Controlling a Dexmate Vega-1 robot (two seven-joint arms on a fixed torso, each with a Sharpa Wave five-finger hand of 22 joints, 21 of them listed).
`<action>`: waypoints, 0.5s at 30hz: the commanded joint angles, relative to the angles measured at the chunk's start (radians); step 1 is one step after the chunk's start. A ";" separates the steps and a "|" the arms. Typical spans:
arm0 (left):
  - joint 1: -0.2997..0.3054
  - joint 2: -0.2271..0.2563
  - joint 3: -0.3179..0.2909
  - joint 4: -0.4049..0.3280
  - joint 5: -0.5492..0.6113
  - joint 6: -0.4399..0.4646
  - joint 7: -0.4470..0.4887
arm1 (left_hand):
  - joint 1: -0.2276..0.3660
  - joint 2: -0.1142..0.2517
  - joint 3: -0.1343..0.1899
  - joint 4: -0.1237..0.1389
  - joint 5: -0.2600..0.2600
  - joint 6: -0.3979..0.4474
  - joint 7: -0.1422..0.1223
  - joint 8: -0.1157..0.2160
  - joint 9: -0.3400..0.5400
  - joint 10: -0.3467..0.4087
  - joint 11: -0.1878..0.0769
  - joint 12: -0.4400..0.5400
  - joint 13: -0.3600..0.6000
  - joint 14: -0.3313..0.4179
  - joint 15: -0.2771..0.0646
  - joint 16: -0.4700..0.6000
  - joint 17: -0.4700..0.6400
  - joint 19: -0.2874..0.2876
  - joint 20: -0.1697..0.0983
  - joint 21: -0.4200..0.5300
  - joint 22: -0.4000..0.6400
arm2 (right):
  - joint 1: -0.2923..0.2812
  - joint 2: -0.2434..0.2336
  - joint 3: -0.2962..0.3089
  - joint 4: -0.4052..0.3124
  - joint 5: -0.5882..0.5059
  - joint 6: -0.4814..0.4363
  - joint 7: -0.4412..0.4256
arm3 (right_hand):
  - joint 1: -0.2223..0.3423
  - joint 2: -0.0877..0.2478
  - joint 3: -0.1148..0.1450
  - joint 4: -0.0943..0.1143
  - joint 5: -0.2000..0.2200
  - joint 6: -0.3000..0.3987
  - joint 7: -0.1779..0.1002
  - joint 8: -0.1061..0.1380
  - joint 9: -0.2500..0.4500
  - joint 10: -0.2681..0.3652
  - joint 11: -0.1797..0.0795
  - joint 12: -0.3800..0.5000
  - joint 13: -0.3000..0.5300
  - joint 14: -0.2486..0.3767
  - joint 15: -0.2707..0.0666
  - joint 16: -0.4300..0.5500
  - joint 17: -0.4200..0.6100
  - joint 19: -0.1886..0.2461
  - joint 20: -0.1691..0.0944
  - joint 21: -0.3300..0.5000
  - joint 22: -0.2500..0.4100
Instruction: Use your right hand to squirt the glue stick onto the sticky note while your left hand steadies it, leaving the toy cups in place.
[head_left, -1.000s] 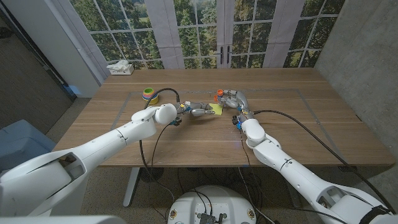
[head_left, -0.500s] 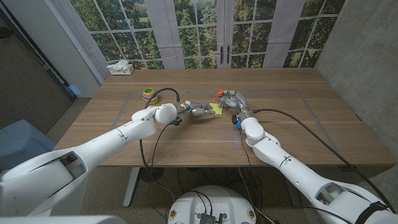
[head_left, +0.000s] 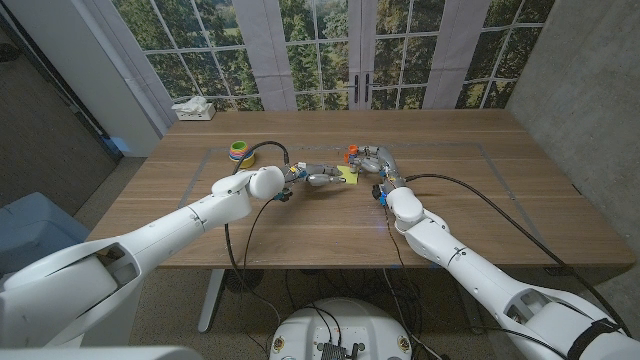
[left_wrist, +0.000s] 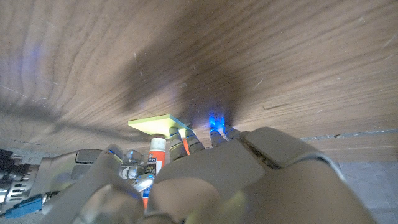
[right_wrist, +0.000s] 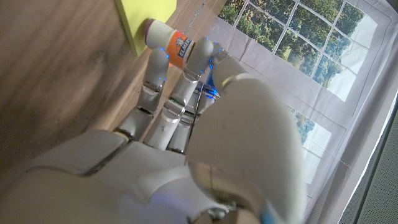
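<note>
Right hand (right_wrist: 186, 155) covers most of orange-and-white glue stick (right_wrist: 166, 38); yellow square sticky note (right_wrist: 144, 17) cut by frame edge; stacked coloured toy cups (head_left: 240, 151) too small to count

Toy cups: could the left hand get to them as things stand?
Probably yes. The toy cups stand apart on open table, just beyond the left arm's elbow; but the left hand rests by the sticky note and would have to leave it.

Yellow sticky note (right_wrist: 144, 20), orange-and-white glue stick (right_wrist: 169, 38), seemingly multicoloured toy cups (head_left: 239, 152), brown wood-grain table (head_left: 300, 215)
</note>
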 joint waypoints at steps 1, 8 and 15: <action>-0.005 -0.004 0.003 0.008 0.000 -0.005 0.000 | -0.002 0.006 -0.002 0.004 0.009 0.008 0.010 0.002 0.004 -0.010 -0.001 -0.003 0.005 -0.085 -0.011 0.003 0.003 -0.237 -0.005 0.008 0.003 | 0.014 -0.004 -0.014 0.012 -0.026 -0.020 -0.024 | 0.029 0.055 -0.003 0.000 0.001 0.025 0.018 -0.001 -0.001 0.098 0.003 0.006 0.179 0.011 -0.001 0.004 0.005 0.011 -0.143 -0.003 -0.001; -0.010 -0.008 0.005 0.013 0.001 -0.006 0.001 | 0.000 0.008 -0.004 0.005 0.010 0.003 0.011 0.000 0.004 -0.020 0.001 -0.006 0.005 -0.088 -0.010 0.003 0.003 -0.238 -0.005 0.009 0.003 | 0.010 -0.013 -0.017 0.001 -0.029 -0.042 -0.025 | 0.028 0.054 -0.006 0.000 -0.001 0.033 0.025 0.000 0.000 0.117 0.006 0.010 0.184 0.031 0.000 0.014 0.016 0.014 -0.143 -0.003 -0.002; -0.012 -0.009 0.006 0.013 0.003 -0.003 0.001 | 0.001 0.009 -0.005 0.005 0.011 -0.003 0.011 -0.001 0.004 -0.024 0.001 -0.006 0.005 -0.089 -0.011 0.003 0.002 -0.238 -0.004 0.009 0.003 | 0.006 -0.017 -0.016 -0.008 -0.022 -0.064 -0.027 | 0.028 0.042 -0.009 -0.004 -0.003 0.060 0.018 0.007 -0.001 0.136 -0.005 0.014 0.192 0.054 0.000 0.025 0.031 0.027 -0.140 -0.002 -0.004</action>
